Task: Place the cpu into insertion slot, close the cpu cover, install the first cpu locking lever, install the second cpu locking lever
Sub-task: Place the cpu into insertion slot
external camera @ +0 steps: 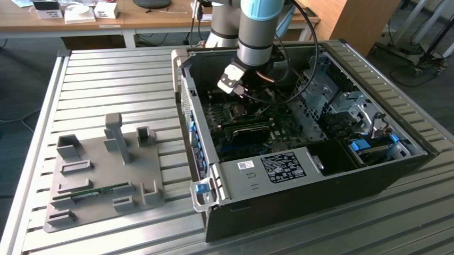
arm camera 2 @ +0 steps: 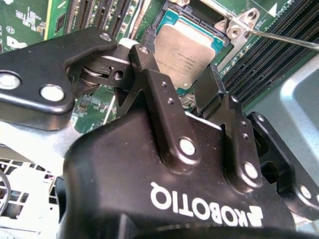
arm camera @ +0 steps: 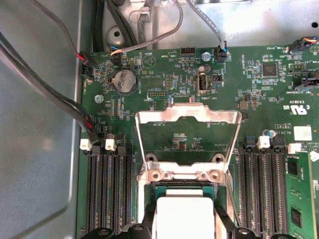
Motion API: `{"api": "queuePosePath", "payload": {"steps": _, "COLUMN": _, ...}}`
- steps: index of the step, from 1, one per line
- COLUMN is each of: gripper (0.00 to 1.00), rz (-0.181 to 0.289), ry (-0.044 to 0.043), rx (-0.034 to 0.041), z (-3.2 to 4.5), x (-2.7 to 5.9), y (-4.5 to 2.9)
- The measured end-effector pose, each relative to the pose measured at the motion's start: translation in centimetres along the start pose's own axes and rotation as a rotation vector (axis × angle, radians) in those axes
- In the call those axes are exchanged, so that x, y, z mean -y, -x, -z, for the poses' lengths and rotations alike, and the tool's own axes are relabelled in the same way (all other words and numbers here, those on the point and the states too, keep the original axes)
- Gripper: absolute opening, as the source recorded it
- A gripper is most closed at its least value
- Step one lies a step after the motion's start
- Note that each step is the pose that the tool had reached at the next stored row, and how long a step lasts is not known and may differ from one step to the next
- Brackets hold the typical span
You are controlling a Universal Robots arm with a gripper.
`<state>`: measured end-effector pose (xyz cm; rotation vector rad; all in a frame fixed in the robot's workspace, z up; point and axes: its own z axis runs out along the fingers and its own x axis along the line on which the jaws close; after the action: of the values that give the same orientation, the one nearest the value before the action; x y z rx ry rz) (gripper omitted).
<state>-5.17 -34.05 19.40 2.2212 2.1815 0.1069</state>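
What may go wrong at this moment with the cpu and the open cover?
1. The gripper is at the cpu, over the insertion slot. Whether the cpu lies flat cannot be told. If it is skewed, pressing may damage the slot.
2. The cpu cover is open right beside the slot, so the gripper may catch on it when it moves.

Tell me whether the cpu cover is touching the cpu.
Apart. The first wrist view shows the cpu cover swung open, with the cpu lying past its hinged edge.
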Motion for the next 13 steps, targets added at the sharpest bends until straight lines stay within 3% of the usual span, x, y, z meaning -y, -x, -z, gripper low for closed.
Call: {"api": "queuePosePath", "payload": {"steps": 13, "gripper": 0.54, "rz": 0.000, "ry": 0.0000, "rx": 0.0000, "z": 0.07, "x": -0.01, "y": 0.09}}
